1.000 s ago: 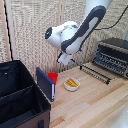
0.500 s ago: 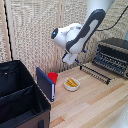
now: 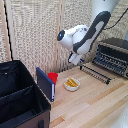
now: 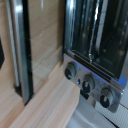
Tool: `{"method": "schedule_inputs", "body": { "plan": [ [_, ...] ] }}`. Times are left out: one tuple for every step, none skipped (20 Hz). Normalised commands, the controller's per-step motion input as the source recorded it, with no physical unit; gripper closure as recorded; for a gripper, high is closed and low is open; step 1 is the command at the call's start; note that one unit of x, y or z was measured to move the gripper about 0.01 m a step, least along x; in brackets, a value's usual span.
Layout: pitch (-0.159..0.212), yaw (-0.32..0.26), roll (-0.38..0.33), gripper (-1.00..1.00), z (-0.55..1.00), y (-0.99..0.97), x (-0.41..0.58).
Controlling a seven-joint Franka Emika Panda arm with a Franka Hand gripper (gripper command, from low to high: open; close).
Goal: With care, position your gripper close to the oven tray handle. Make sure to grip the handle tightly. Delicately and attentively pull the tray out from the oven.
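Dark door handle (image 3: 95, 73) lies just beside the hand (image 3: 76, 60), whose opening is unclear.

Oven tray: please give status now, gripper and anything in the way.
Gripper above the door, holding nothing; fingers unclear. Open glass door sticks out from the oven; handle free. Nothing blocks the handle; white bowl sits apart.

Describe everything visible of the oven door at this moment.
The oven's open door is a flat, long glass panel with a dark frame, lying level and sticking out of the oven front over the wooden table. A thin dark bar, the oven door handle, runs along its outer edge. The gripper hovers near its far end; there is no contact.
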Motion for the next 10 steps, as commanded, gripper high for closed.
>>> {"method": "schedule_inputs", "body": {
  "plan": [
    [0.000,0.120,-0.317,-1.00,0.00,-0.36,-0.100],
    [0.000,0.120,-0.310,-1.00,0.00,-0.38,-0.106],
    [0.000,0.125,-0.297,-1.00,0.00,-0.40,-0.097],
    [0.000,0.117,-0.255,-1.00,-0.03,-0.50,-0.126],
    [0.000,0.119,-0.231,-1.00,-0.05,-0.54,-0.120],
    [-0.021,0.125,-0.198,-1.00,-0.06,-0.58,-0.131],
    [-0.044,0.146,-0.163,-1.00,-0.09,-0.60,-0.109],
    [-0.056,0.147,-0.139,-1.00,-0.11,-0.63,-0.131],
    [-0.055,0.147,-0.129,-1.00,-0.12,-0.65,-0.126],
    [-0.048,0.142,-0.121,-1.00,-0.14,-0.67,-0.114]
  ]
}}
